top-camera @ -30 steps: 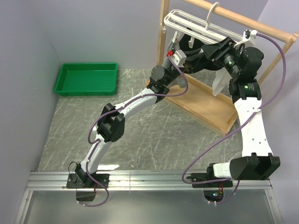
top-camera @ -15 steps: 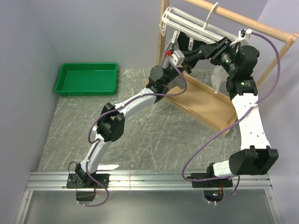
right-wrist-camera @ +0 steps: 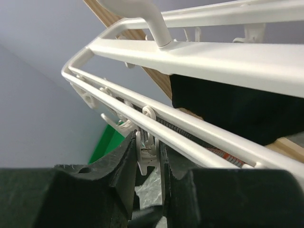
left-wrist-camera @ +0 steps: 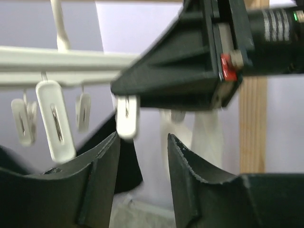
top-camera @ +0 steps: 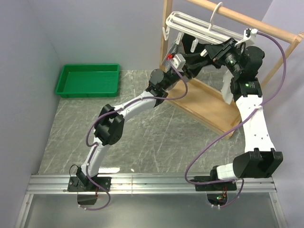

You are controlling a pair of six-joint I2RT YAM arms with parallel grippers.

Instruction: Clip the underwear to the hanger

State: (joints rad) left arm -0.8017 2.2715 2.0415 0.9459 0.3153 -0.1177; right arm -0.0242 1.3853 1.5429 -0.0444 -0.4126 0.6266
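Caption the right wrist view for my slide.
Right gripper pinches a white clip beneath the hanger bars, with a black garment hanging behind.

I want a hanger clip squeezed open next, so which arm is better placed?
Right. The right gripper pinches a white clip under the hanger; the left gripper is open with a second clip hanging just above one finger.

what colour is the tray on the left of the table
The tray is bright green, best seen in the top external view.
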